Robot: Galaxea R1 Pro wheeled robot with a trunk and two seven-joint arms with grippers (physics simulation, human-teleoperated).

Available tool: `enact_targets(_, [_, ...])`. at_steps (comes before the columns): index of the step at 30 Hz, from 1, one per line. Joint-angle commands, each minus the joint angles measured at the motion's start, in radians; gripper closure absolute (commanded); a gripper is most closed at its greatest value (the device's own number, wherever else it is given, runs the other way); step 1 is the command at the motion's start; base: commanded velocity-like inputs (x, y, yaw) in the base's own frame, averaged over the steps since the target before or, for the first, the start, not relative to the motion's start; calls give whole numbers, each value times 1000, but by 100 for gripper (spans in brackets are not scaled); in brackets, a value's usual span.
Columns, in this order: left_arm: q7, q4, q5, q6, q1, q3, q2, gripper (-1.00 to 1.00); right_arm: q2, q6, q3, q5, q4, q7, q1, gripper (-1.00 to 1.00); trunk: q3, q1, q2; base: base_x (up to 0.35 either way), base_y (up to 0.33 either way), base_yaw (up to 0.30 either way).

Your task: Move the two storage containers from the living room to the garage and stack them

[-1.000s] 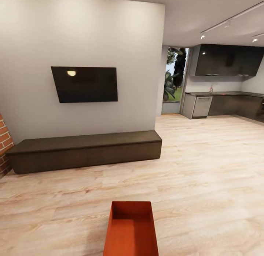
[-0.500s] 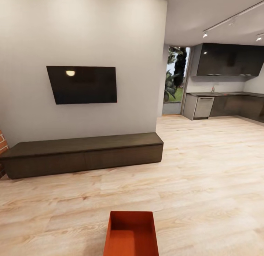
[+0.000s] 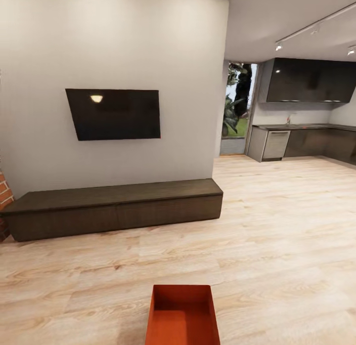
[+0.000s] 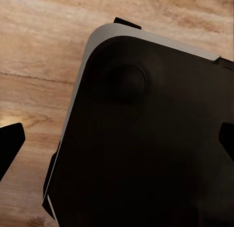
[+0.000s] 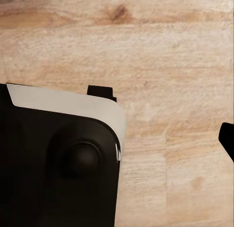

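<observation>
One of the storage containers [image 3: 183, 318], an orange-red open-topped bin, is at the bottom centre of the head view, empty, over the living room's light wood floor [image 3: 277, 236]. What holds it up is hidden. In the left wrist view my left gripper [image 4: 118, 139] hangs open above the robot's dark base [image 4: 146, 139], its fingertips [image 4: 10, 139] far apart with nothing between them. My right gripper [image 5: 117, 139] also points down at base and floor. One of its fingertips [image 5: 227, 136] shows at the picture's edge and nothing is held.
A long dark low cabinet [image 3: 116, 206] runs along the white wall ahead, under a wall-mounted TV [image 3: 114, 113]. Brick fireplace [image 3: 4, 196] at far left. An open passage at right leads over wood floor to a kitchen [image 3: 301, 137] and a glass door [image 3: 237, 107].
The whole view has shifted as the camera moved: cabinet and wall sit a little differently. The container keeps its place at the bottom centre, slightly lower in the picture.
</observation>
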Motion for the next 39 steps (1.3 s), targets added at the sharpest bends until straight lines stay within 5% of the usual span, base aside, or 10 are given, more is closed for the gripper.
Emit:
enact_targets(1, [1, 0, 3, -2, 0, 0, 0, -100, 0, -6, 8, -10, 3, 0, -1, -100, -1, 0, -1, 0, 43, 0])
enact_targets(39, [1, 0, 3, -2, 0, 0, 1, -100, -2, -6, 8, -13, 2, 10, -1, -100, -11, 0, -1, 0, 2, -24])
